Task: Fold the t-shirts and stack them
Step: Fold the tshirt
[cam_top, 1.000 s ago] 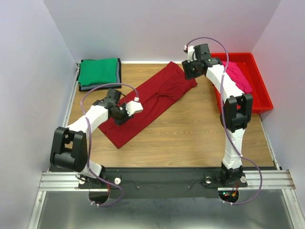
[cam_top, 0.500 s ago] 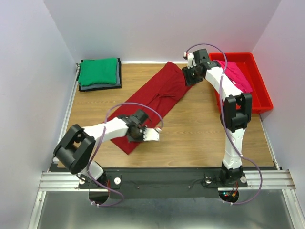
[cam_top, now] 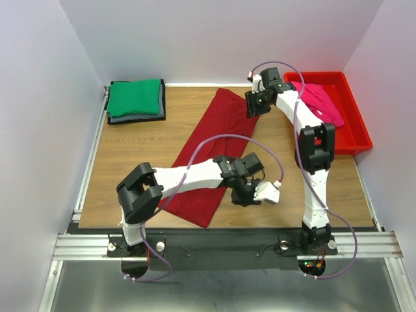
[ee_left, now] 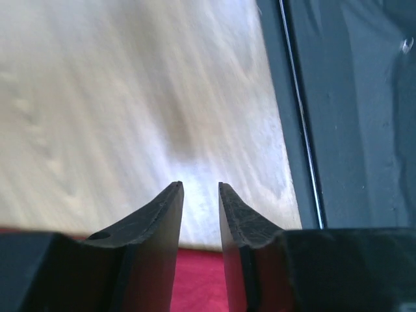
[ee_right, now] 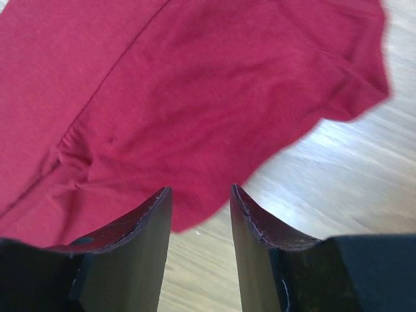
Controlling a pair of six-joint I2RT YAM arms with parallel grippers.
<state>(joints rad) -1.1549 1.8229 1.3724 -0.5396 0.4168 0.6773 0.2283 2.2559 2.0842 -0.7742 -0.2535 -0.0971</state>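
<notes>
The maroon t-shirt (cam_top: 218,146) lies as a long strip from the back middle of the table to the front edge. My left gripper (cam_top: 247,199) is just right of its lower part. It stands open over bare wood (ee_left: 200,184), and red cloth (ee_left: 198,283) shows only low between the finger bases. My right gripper (cam_top: 251,109) hovers open at the shirt's top right corner, the cloth's edge (ee_right: 195,130) lying under its tips (ee_right: 200,188). A folded green t-shirt (cam_top: 133,97) rests on a folded dark grey one (cam_top: 136,118) at the back left. The pink t-shirt (cam_top: 323,104) lies in the tray.
The red plastic tray (cam_top: 356,133) stands at the back right. In the left wrist view, the table's dark metal front edge (ee_left: 338,130) is close to my left fingers. White walls close in the left, back and right sides.
My left arm swept from the shirt's left side across it to the right. The shirt's lower end shifted right, so the shirt lies steeper. The right gripper moved slightly left.
</notes>
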